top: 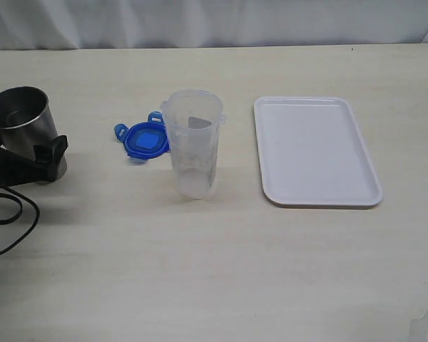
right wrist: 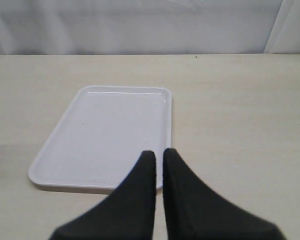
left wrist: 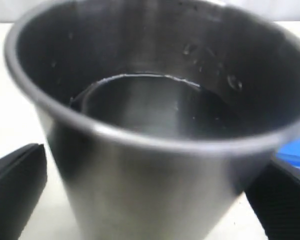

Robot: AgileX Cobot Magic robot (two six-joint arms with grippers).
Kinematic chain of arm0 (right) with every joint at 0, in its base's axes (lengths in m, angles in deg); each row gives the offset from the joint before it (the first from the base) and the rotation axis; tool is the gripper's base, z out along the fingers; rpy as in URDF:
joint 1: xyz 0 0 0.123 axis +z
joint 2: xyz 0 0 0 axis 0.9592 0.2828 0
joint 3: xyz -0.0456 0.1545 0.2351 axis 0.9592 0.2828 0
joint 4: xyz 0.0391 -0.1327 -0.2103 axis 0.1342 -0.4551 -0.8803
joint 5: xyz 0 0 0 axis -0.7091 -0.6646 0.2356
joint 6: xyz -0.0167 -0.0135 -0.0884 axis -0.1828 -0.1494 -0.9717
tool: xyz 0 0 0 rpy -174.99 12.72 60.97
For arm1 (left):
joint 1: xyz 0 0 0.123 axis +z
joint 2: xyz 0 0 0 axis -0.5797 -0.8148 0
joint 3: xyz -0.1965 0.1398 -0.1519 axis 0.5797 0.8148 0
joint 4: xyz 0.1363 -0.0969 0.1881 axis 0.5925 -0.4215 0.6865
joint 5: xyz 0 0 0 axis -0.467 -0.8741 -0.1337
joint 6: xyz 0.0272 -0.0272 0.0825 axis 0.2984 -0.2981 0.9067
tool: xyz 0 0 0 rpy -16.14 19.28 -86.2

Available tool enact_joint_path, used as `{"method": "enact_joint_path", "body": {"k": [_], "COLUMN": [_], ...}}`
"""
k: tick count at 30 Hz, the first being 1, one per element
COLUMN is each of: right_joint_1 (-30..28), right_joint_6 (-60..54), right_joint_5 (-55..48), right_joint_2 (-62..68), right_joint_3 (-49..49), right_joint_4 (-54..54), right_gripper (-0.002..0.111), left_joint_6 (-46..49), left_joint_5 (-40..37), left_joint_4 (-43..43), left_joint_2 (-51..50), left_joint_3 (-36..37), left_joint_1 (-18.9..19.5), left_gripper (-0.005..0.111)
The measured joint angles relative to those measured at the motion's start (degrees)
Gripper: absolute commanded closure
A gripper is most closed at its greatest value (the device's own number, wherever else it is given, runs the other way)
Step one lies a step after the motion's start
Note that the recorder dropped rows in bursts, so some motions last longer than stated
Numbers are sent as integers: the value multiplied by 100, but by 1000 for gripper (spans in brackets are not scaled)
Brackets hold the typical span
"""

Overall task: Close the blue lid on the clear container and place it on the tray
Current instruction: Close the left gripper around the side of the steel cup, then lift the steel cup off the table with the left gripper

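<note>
The right gripper [right wrist: 159, 152] fills the near part of the view. Its two black fingers [right wrist: 137, 200] are drawn together, with only a thin slit between the tips and nothing between them. Just beyond the tips lies the tray [right wrist: 105, 125], white, flat and rectangular, with rounded corners and a low raised rim; its surface is bare. The fingertips overlap the tray's near rim in the picture, though they seem to hang above it rather than touch it. The tray rests on a pale, cream-coloured table [right wrist: 230, 115]. Behind the table's far edge hangs a white, softly folded backdrop [right wrist: 140, 25].
</note>
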Motion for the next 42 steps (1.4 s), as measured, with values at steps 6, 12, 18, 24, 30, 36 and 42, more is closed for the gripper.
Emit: {"method": "enact_joint_path", "body": {"k": [6, 12, 18, 24, 30, 36, 42], "right_joint_1": [0, 0, 0, 0, 0, 0, 0], "right_joint_6": [0, 0, 0, 0, 0, 0, 0], "right_joint_5": [0, 0, 0, 0, 0, 0, 0], "right_joint_2": [0, 0, 0, 0, 0, 0, 0], "right_joint_3": [0, 0, 0, 0, 0, 0, 0], "right_joint_4": [0, 0, 0, 0, 0, 0, 0], "right_gripper": [103, 103, 103, 103, 103, 103, 103], "left_joint_6": [0, 0, 0, 0, 0, 0, 0], "left_joint_5": [34, 34, 27, 27, 27, 27, 27], "left_joint_4": [46, 88, 88, 88, 88, 88, 88], "left_joint_2": [-10, -10, -20, -20, -20, -20, -20], "left_joint_3": [-167, -217, -403, -416, -436, -436, -436], "left_joint_1": [0, 0, 0, 0, 0, 0, 0], "left_gripper": [2, 2, 2, 2, 2, 2, 2]}}
